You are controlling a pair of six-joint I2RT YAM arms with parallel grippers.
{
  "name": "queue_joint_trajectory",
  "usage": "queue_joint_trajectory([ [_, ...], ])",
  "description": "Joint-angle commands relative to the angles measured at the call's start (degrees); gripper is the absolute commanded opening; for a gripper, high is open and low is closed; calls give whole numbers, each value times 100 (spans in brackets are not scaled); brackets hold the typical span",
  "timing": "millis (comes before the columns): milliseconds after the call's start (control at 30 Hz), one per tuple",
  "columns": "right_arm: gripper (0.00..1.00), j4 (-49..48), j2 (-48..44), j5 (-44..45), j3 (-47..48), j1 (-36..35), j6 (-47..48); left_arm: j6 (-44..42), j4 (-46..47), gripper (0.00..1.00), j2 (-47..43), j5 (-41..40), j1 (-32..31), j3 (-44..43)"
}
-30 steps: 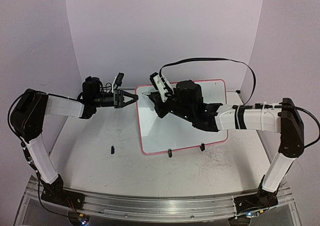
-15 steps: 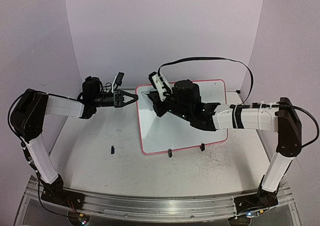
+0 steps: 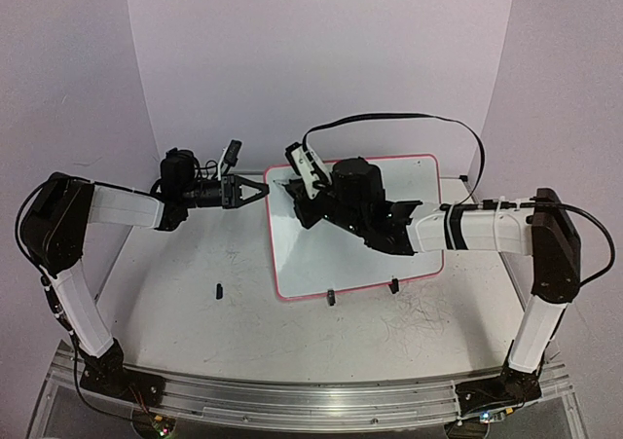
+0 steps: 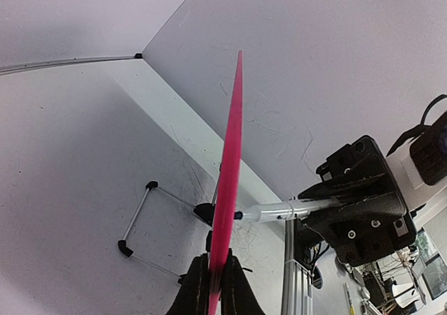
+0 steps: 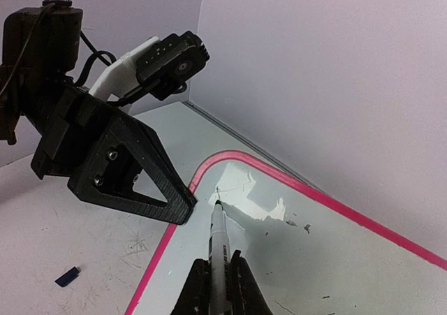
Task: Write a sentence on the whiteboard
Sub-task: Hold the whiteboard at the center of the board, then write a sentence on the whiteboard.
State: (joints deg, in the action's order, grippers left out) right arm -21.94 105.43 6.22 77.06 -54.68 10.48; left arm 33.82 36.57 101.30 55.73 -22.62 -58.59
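The whiteboard (image 3: 321, 254), white with a red-pink rim, stands tilted on two black clip feet at the table's middle. My left gripper (image 3: 265, 190) is shut on its left rim; in the left wrist view the rim (image 4: 228, 189) runs edge-on up from the gripper (image 4: 215, 281). My right gripper (image 3: 304, 203) is shut on a white marker (image 5: 220, 248), whose tip touches the board (image 5: 314, 259) near its upper left corner. A tiny mark sits at the tip. No blue sentence shows on the board. The marker also shows in the left wrist view (image 4: 286, 208).
A small dark cap (image 3: 220, 289) lies on the tabletop left of the board. Grey scribbles (image 3: 419, 322) mark the tabletop near the board's front right. A thin wire stand (image 4: 150, 221) lies behind the board. Purple walls close the back and sides.
My right gripper has slid the marker a little left, toward the board's upper left corner. The left gripper and board have not moved.
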Motion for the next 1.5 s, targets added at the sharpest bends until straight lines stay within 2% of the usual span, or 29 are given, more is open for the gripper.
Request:
queue_joint_trajectory([
  [0, 0, -197, 47, 188, 274, -25, -2, 64, 216, 2, -76, 160, -54, -143],
  [1467, 0, -187, -83, 223, -434, -156, -394, 37, 211, 0, -153, 158, -63, -143],
])
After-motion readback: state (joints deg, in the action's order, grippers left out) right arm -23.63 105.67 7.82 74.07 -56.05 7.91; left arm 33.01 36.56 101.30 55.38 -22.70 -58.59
